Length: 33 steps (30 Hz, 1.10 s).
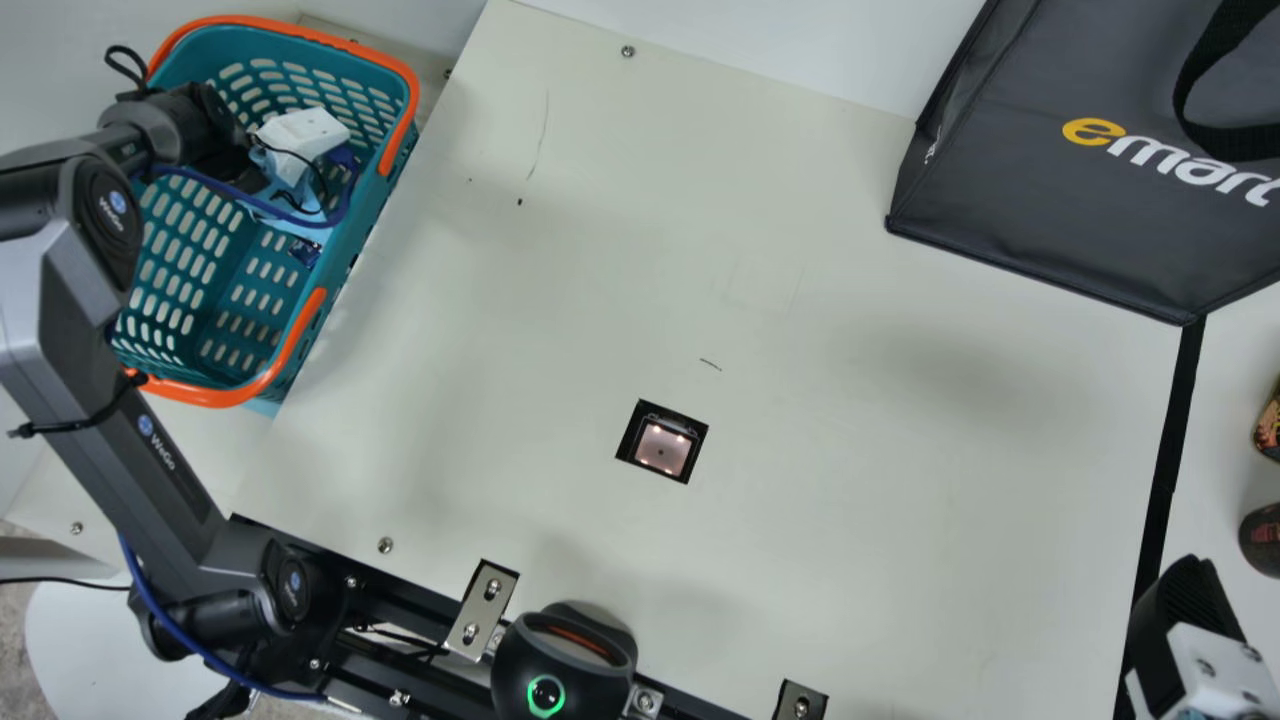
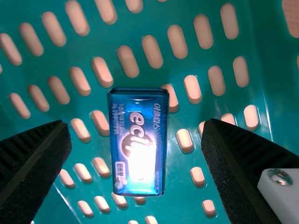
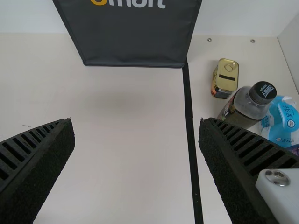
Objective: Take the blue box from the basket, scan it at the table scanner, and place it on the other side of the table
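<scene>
Blue box (image 2: pixel 138 142) lies on the basket (image 2: pixel 140 25) floor btwn L gripper (image 2: pixel 136 125)'s spread fingers, prob. light, stiff-ish but dentable, maybe slick, so best pinched mid-length across its long sides w/ mod. force; R gripper (image 3: pixel 136 123)'s also apart.

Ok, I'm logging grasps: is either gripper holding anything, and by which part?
Nothing is held: the left gripper is open, apart from the blue box; the right gripper is empty.
</scene>
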Motion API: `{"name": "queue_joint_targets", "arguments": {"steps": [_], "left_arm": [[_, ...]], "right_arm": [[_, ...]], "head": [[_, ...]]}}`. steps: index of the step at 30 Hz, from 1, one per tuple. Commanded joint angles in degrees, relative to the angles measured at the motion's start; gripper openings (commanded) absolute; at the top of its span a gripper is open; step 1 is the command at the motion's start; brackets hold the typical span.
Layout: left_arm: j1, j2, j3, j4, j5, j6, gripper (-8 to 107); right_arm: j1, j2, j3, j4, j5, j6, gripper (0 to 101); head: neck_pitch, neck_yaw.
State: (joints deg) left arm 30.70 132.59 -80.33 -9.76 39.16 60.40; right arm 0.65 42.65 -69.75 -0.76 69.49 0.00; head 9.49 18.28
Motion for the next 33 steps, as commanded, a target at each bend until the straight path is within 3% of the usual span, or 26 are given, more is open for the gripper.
{"name": "queue_joint_targets", "arguments": {"steps": [1, 8, 23, 33], "left_arm": [[-0.06, 0.22, -0.09, -0.18, 0.16, 0.16, 90], [-0.25, 0.48, 0.13, -0.43, 0.41, 0.73, 90], [0.15, -0.12, 0.98, -1.94, 1.27, 1.63, -8], [0.07, -5.21, 3.84, -4.48, -0.41, -2.55, -8]], "right_arm": [[0.00, 0.00, 0.00, 0.00, 0.00, 0.00, 95], [0.00, 0.00, 0.00, 0.00, 0.00, 0.00, 95], [0.00, 0.00, 0.00, 0.00, 0.06, 0.00, 95], [0.00, 0.00, 0.00, 0.00, 0.06, 0.00, 95]], "head": [[-1.57, 0.14], [-1.57, 0.14], [-1.57, 0.14], [-1.57, 0.14]]}}
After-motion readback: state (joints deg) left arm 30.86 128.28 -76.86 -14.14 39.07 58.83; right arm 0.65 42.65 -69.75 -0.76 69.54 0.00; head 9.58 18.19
